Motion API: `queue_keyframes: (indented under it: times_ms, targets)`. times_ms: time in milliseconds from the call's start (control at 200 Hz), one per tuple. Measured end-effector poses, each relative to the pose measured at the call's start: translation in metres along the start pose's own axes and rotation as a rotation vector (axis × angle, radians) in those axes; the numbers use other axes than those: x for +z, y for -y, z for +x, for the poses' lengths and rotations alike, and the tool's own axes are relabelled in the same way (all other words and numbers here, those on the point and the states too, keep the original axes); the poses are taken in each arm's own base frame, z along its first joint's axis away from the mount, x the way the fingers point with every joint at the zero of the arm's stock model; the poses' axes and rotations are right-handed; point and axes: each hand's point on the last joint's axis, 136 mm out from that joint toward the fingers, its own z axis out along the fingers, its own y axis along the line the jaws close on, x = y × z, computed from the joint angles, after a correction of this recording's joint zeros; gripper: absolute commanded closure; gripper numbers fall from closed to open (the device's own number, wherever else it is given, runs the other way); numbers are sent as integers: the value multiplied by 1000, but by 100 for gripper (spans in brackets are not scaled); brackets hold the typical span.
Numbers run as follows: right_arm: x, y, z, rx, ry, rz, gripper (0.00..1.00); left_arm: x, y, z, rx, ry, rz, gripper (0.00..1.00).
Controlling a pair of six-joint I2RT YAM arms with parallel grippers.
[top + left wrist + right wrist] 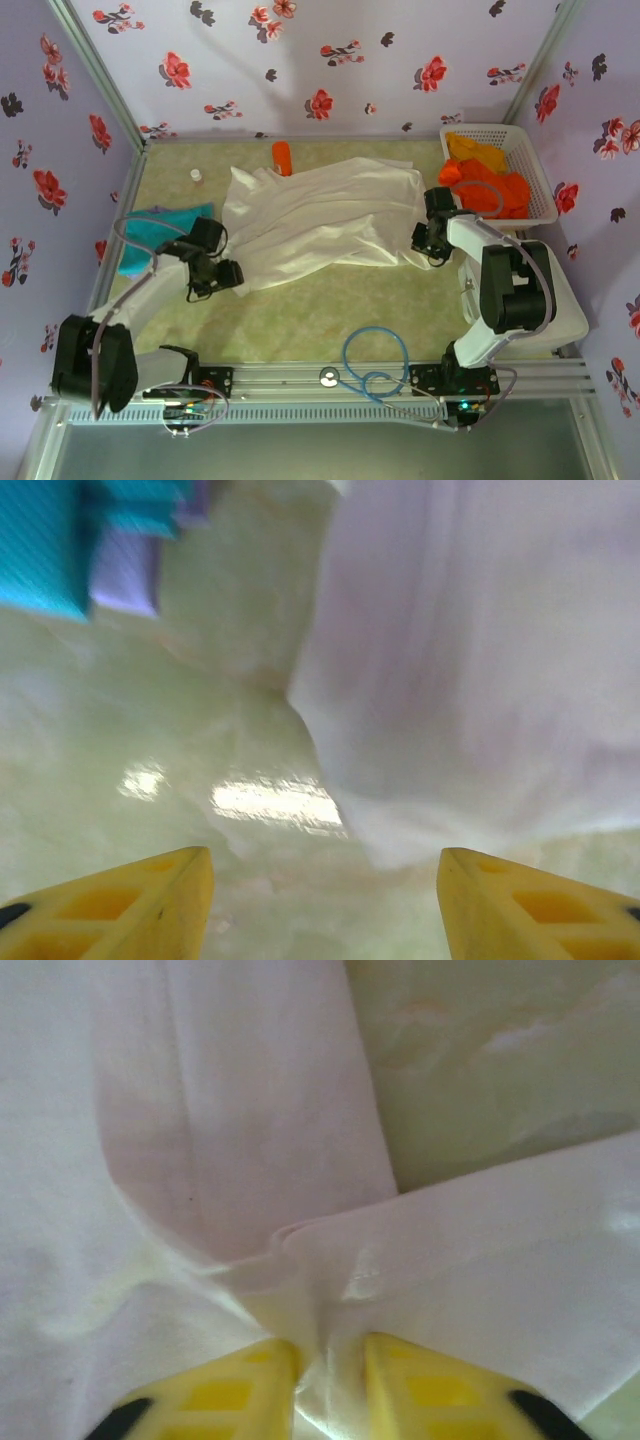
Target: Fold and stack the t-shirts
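White t-shirt (pixel 320 222) stretches left-right; right tool (pixel 328 1355) pinches it, left tool (pixel 325 865) gapes.

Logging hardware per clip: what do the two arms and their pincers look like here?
Both arms have pale links and black joint housings. The left arm carries a looping grey cable; a blue cable coils by the base of the right arm. The left pincer and right pincer are yellow with moulded recesses.

Several t-shirts (pixel 320 220), one basket (pixel 538 172)
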Motion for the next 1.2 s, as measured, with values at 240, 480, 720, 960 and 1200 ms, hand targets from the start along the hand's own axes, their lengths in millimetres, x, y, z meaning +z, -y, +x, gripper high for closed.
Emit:
queue_keyframes:
  times_ms: [240,480,720,960,1200]
  targets:
    - [0,-1,-1,21,4,-7,100,14,16,28,-10,-2,54,36]
    - [0,-4,0,63,-8,-29,100,41,20,18,-25,-3,20,57]
    - [-1,-1,-3,139,-38,-81,100,32,26,-28,-32,69,14,100]
    - [-25,-15,-41,150,18,-113,100,-5,42,-99,-10,138,37,100]
    - [-30,-45,-102,139,77,-145,100,-25,72,-178,45,174,70,91]
